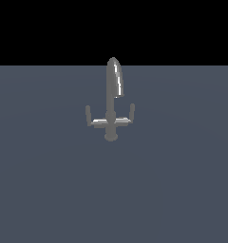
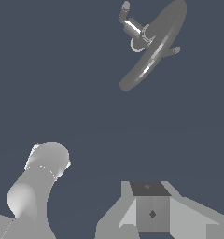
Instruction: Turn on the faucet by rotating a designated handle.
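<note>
The faucet point(image 1: 111, 102) is a small grey metallic tap with a tall rounded spout, a round base and a crossbar. It stands alone in the middle of the exterior view. The handle point(image 1: 91, 118) is the crossbar's arm on the exterior view's left, a short lever with an upright peg. The wrist view shows the faucet point(image 2: 153, 46) from above and far off, and I cannot tell there which lever is the handle. No gripper shows in the exterior view. In the wrist view, a grey blocky robot part point(image 2: 152, 210) sits at the frame edge, with no separate fingers visible.
An identical lever point(image 1: 130, 116) forms the crossbar's other arm. A flat blue-grey floor point(image 1: 49, 190) spreads all around the faucet. A rounded grey arm link point(image 2: 39, 182) shows in the wrist view, well apart from the faucet.
</note>
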Tool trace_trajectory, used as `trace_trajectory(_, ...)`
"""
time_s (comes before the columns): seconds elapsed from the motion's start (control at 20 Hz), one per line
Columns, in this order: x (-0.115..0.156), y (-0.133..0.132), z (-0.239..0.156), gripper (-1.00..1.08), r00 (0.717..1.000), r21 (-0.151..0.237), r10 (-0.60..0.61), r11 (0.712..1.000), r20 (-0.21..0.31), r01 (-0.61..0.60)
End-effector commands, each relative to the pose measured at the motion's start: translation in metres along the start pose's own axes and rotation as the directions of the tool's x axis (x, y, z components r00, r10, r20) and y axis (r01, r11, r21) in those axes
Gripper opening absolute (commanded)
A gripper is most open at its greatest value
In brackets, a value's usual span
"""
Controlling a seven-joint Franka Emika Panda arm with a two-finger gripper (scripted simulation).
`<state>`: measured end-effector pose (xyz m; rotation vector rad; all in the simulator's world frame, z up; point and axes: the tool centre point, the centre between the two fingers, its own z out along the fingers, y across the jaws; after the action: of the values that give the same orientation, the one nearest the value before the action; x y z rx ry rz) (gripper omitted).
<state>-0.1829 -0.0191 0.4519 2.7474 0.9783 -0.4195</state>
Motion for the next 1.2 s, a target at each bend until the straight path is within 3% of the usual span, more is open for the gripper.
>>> trace_trajectory(0.0,0.008,0.005,0.002,-1.00,0.996,-0.011,-0.078,0.997,0.033,0.079)
trace_trajectory(0.25,0.023,0.014,0.008,-1.00,0.968,-0.019,-0.229,0.973,0.102,0.232)
trace_trajectory(0.55,0.043,0.025,0.015,-1.00,0.898,-0.006,-0.399,0.913,0.187,0.408)
trace_trajectory(0.85,0.064,0.034,0.023,-1.00,0.790,0.032,-0.553,0.824,0.266,0.566)
trace_trajectory(1.15,0.086,0.042,0.032,-1.00,0.649,0.093,-0.683,0.710,0.335,0.698)
